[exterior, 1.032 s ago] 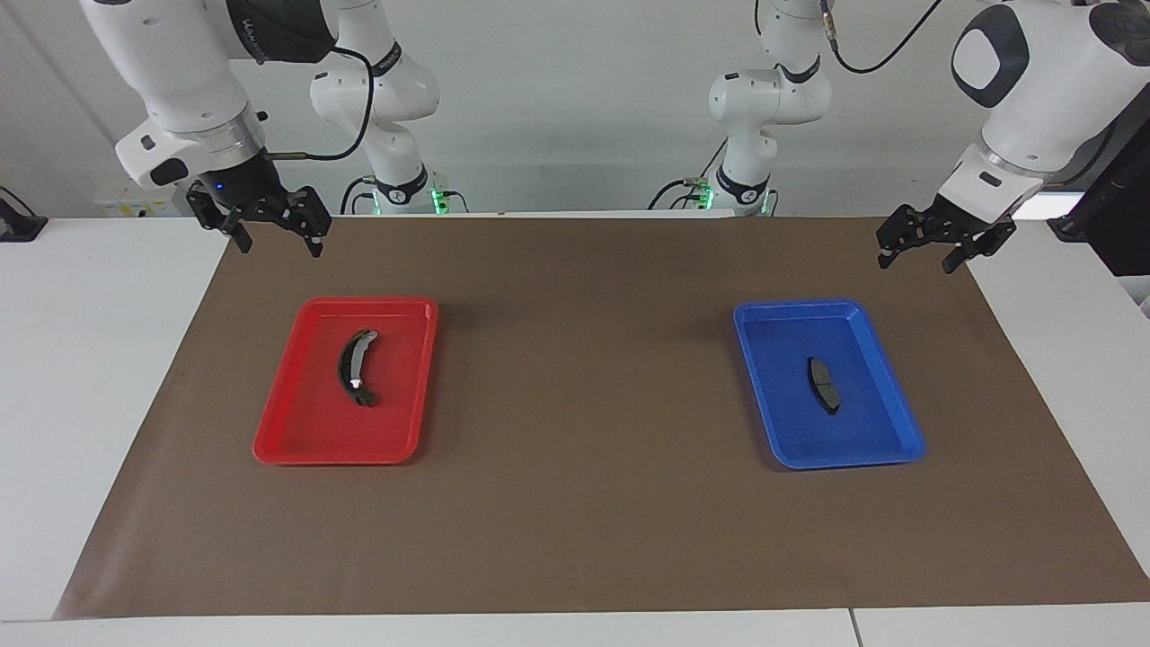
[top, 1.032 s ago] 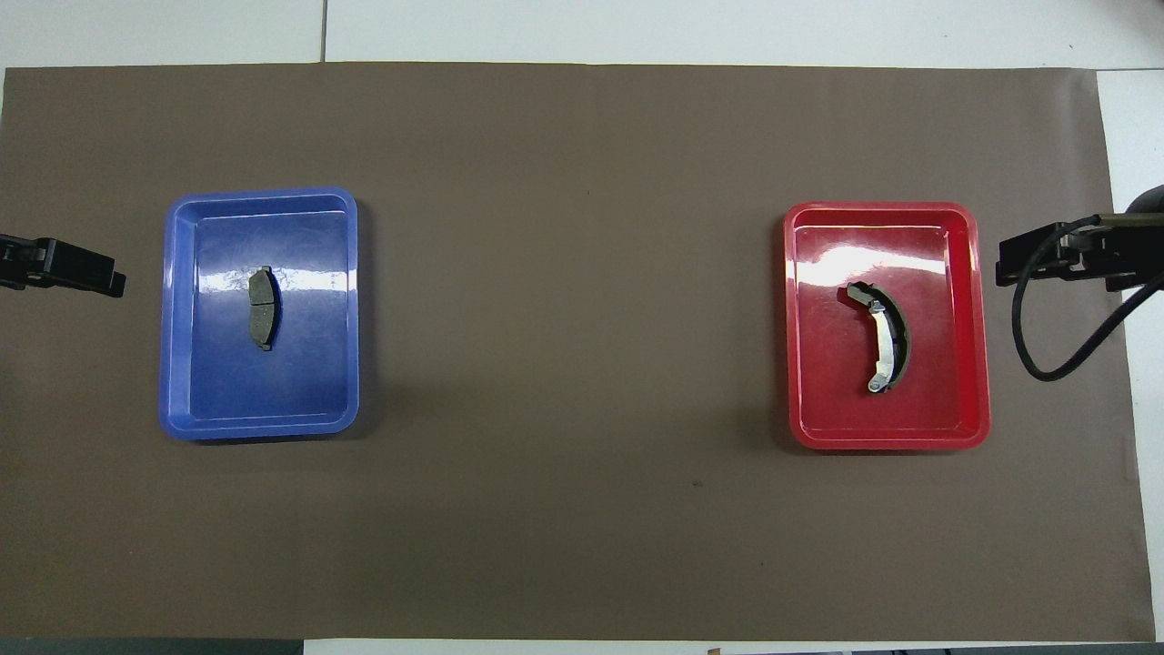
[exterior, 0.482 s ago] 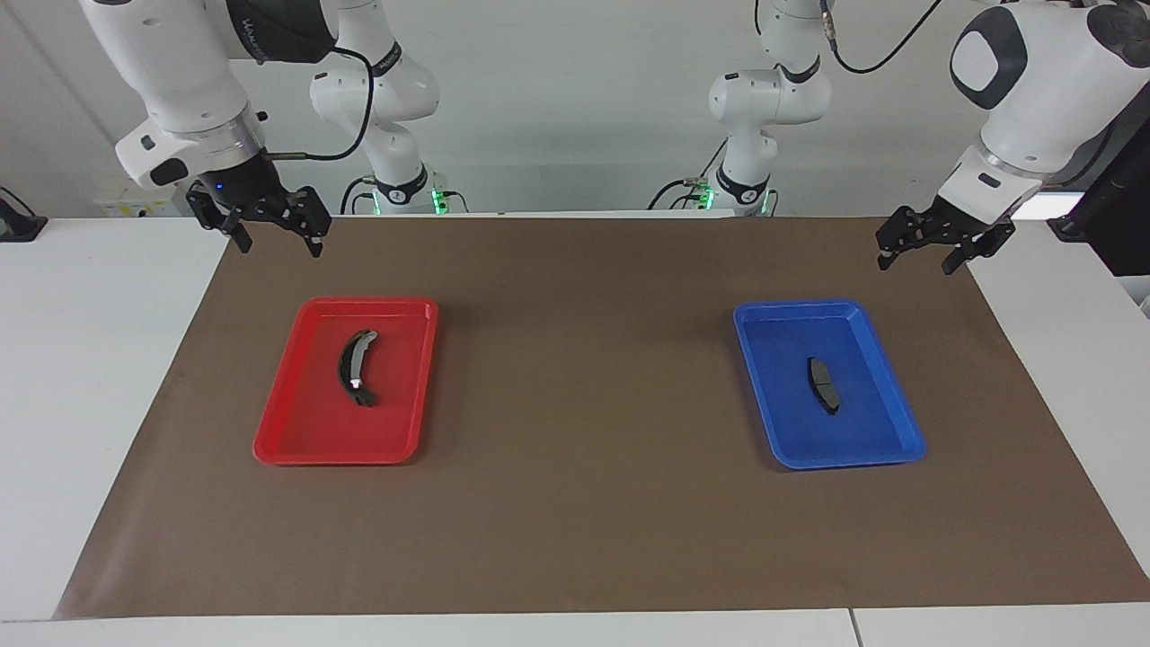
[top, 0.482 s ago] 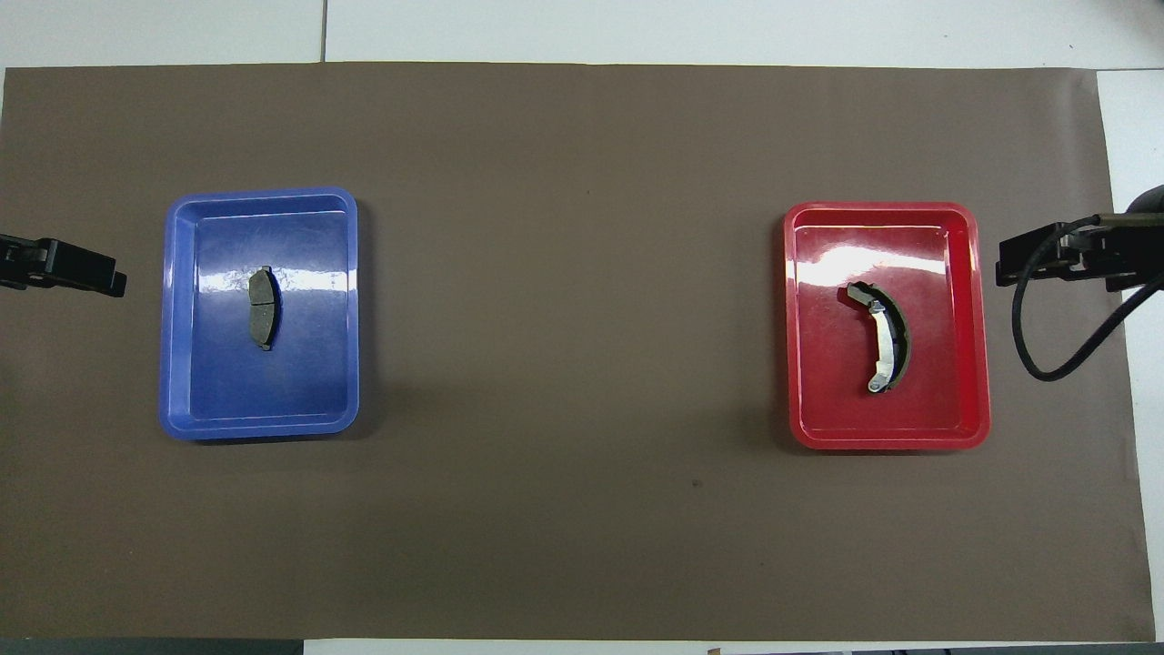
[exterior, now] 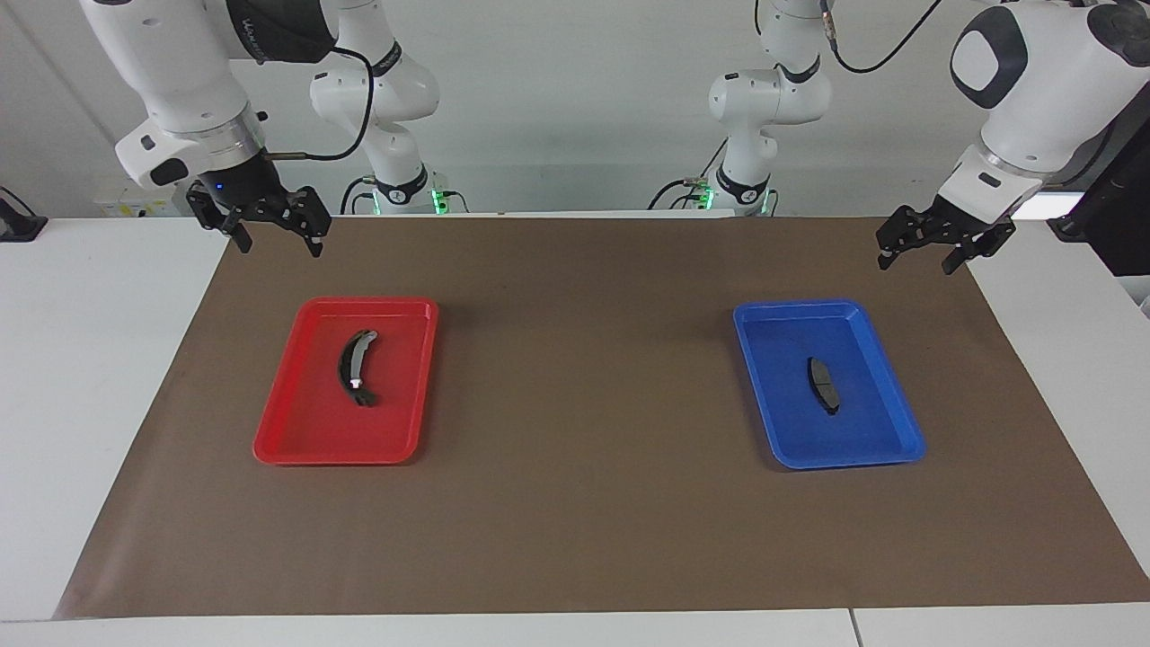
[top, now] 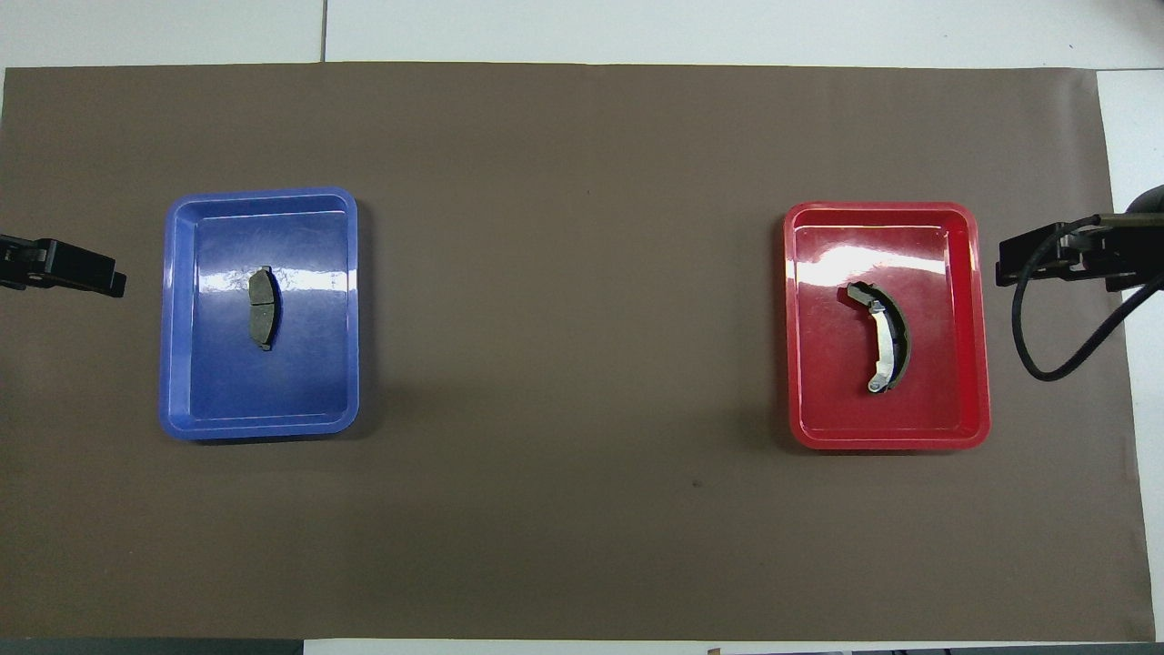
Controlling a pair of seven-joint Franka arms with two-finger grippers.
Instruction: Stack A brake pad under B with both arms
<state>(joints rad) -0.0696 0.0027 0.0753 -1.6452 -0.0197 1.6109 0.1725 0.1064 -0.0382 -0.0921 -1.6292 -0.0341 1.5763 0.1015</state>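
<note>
Facing view: brown mat (exterior: 584,503) covers most of the white table (exterior: 81,359). Red tray (exterior: 296,440) sits on the mat toward the right arm's end; B (exterior: 354,367), the long curved pad with the grey strip, lies flat inside it, roughly mid-tray. Blue tray (exterior: 889,431) sits toward the left arm's end; A brake pad (exterior: 822,385), short and dark, lies flat inside it near the middle. The two trays are well apart, about equally near the robots. Right gripper (exterior: 275,237) hangs in the air over the mat corner nearest the robots at its own end, fingers spread, holding nothing, clear of the red tray. Left gripper (exterior: 918,258) hangs over the mat edge at its own end, also spread and empty, clear of the blue tray. Both arms wait.

Overhead view: A brake pad (top: 262,307) in the blue tray (top: 264,423), lengthwise along the tray, faint groove across its middle. B (top: 885,338) in the red tray (top: 887,439), grey strip up, curve bulging toward the right arm's end. Left gripper (top: 105,277) shows only as a dark tip at the frame edge beside the blue tray, not over it. Right gripper (top: 1009,264) shows as a dark tip beside the red tray, a black cable (top: 1023,346) looping off it. Bare mat (top: 573,364) between the trays.
</note>
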